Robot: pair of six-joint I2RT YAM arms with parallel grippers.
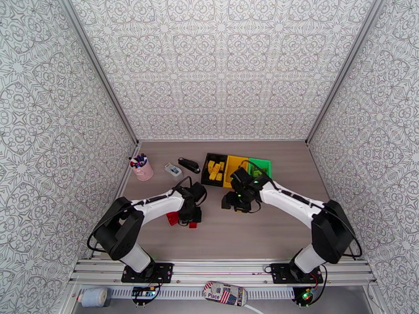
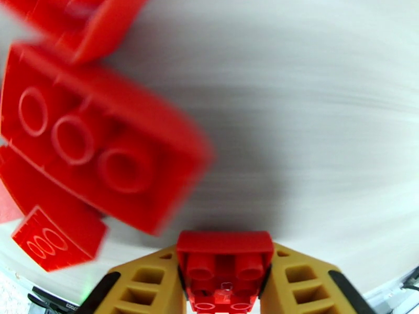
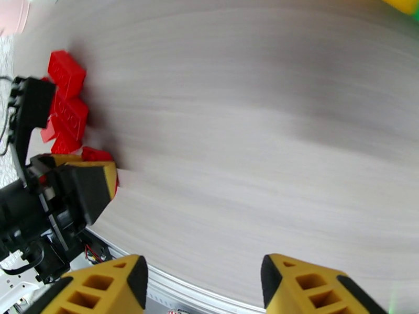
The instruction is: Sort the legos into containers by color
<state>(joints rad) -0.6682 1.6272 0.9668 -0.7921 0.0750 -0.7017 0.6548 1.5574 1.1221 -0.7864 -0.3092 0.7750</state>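
Note:
A small red lego point(image 2: 225, 246) sits between the fingers of my left gripper point(image 2: 225, 273), which is shut on it just above the table. Beside it lie more red legos point(image 2: 99, 147), one of them a loose brick point(image 1: 172, 218) left of the left gripper point(image 1: 190, 220). My right gripper point(image 3: 204, 281) is open with nothing between its fingers; it hovers mid-table point(image 1: 232, 201) and looks toward the red legos point(image 3: 65, 100). The containers stand in a row at the back: black point(image 1: 207, 176) holding yellow legos point(image 1: 214, 170), yellow point(image 1: 233, 162), green point(image 1: 261, 164).
A pink pen cup point(image 1: 142, 168), a small white box point(image 1: 173, 169) and a black object point(image 1: 189, 165) stand at the back left. Patterned walls close in three sides. Bare tabletop lies between the arms and in front of the right gripper.

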